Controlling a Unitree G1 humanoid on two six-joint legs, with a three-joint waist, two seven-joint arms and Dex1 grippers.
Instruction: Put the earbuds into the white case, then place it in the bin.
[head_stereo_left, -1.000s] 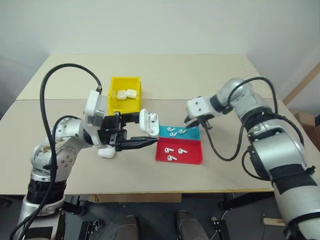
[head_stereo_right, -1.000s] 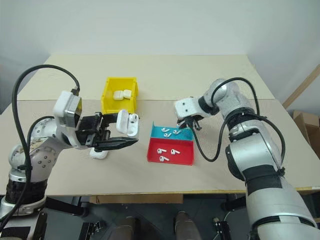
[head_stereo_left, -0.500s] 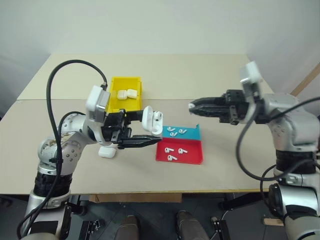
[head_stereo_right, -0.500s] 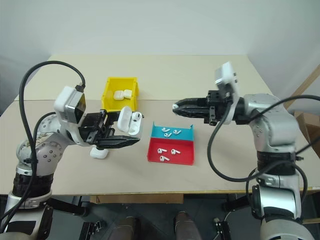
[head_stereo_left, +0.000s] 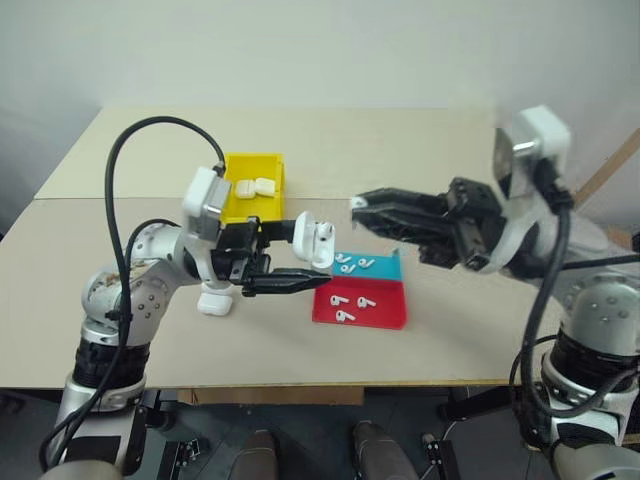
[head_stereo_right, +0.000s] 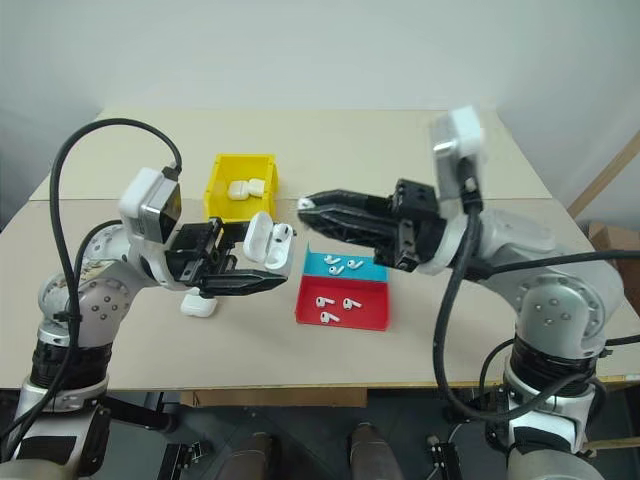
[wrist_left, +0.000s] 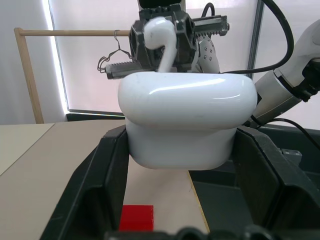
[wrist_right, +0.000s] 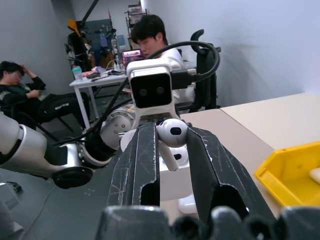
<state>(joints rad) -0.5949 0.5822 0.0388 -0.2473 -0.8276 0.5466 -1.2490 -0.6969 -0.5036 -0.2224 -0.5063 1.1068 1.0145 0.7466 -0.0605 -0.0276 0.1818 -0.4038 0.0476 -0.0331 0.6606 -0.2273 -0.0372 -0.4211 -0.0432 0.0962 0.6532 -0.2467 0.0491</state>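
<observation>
The table (head_stereo_left: 420, 150) carries the yellow bin (head_stereo_left: 250, 190) toward its far edge, left of centre, with two closed cases inside. Near the middle sit a blue tray (head_stereo_left: 385, 268) holding three earbuds and, touching it on the side toward the near edge, a red tray (head_stereo_left: 385, 312) with three more. The left gripper (head_stereo_left: 300, 255) is clenched on the white case (head_stereo_left: 318, 243), lid flipped open, lifted above the table just left of the trays. The right gripper (head_stereo_left: 358, 207), raised level and pointing at that case, pinches one earbud (wrist_right: 172, 135) between its fingertips. Another closed case (head_stereo_left: 213, 303) lies under the left arm.
</observation>
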